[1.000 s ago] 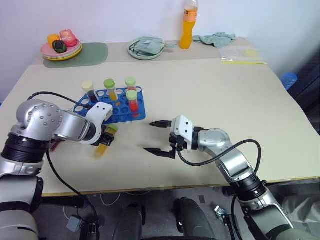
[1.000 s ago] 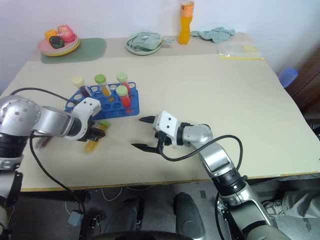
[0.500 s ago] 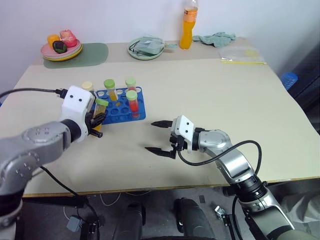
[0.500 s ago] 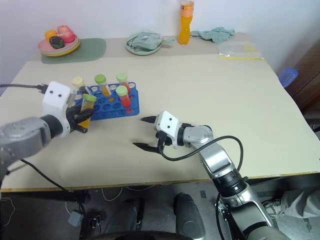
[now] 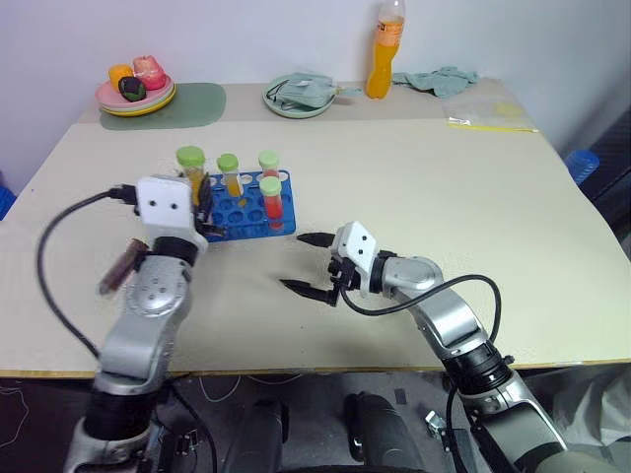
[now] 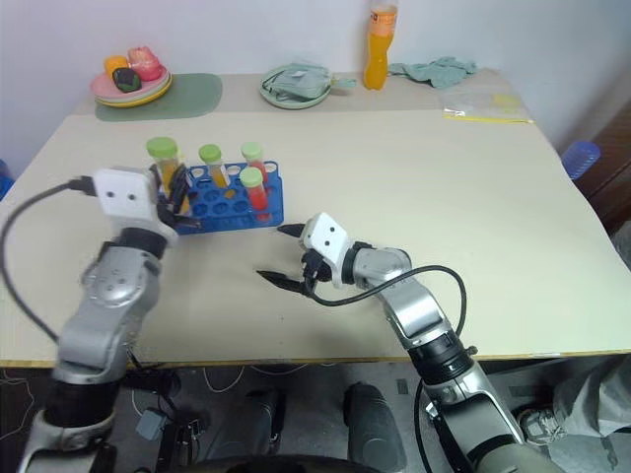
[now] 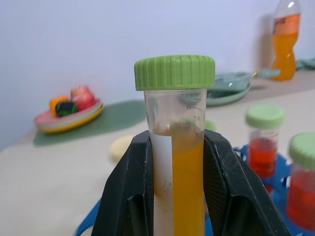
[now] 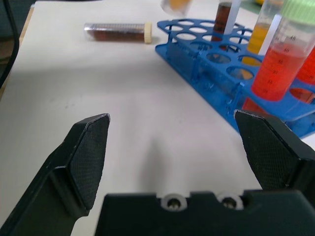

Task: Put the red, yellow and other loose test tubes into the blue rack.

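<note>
Yellow-orange tube (image 7: 179, 162) clamped upright in my left gripper (image 7: 177, 196) | blue rack (image 5: 242, 209) just beyond, crowded | risk: clipping 1 racked cap | right gripper (image 5: 311, 264) gaping, idle

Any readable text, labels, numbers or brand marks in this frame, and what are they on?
"40": graduation number beside the scale ticks on the red tube standing in the blue rack.
Graduation marks and digits on the yellow tube held by the left gripper: too faint to read.
Label on the orange bottle: too small to read.

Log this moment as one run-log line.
left hand: shut on yellow tube | right hand: open, idle | maroon tube: loose on table | blue rack: four tubes
</note>
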